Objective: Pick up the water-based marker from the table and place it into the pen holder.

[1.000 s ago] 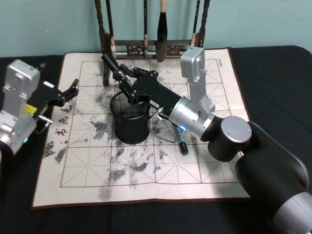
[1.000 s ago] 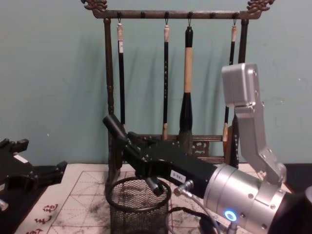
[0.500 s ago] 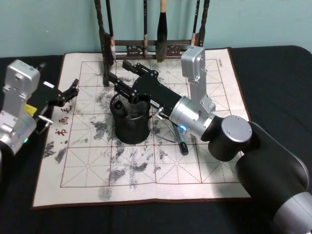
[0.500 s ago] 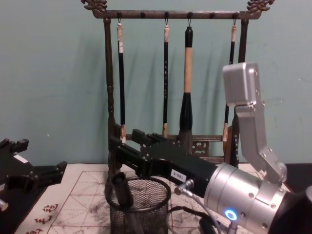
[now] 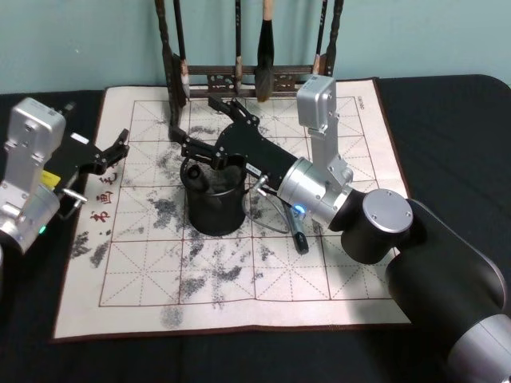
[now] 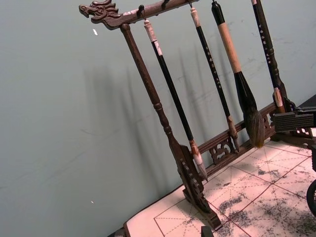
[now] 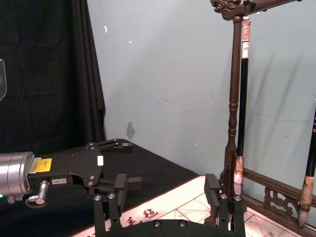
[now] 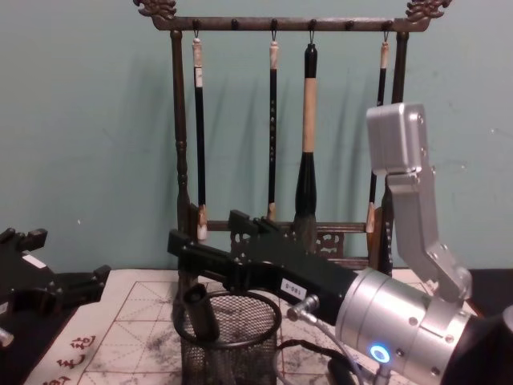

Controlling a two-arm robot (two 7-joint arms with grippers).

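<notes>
The black mesh pen holder (image 5: 214, 209) (image 8: 229, 343) stands on the ink-stained practice mat (image 5: 144, 263). A black water-based marker (image 5: 194, 175) (image 8: 200, 312) stands inside it, leaning against the holder's left rim, cap end up. My right gripper (image 5: 200, 125) (image 8: 205, 230) (image 7: 165, 203) hovers just above the holder, open, with nothing between its fingers and clear of the marker. Off the mat's left edge my left gripper (image 5: 120, 147) (image 7: 118, 165) rests open over the black cloth.
A tall dark wooden rack of calligraphy brushes (image 5: 239, 76) (image 8: 272, 120) (image 6: 197, 123) (image 7: 237, 98) stands right behind the holder at the mat's far edge. A dark pen-like object (image 5: 299, 238) lies on the mat beside my right forearm, next to a thin cable loop.
One second ago my right gripper held the marker tilted above the holder. It has opened, the marker has dropped into the holder, and the fingers now stand wider apart.
</notes>
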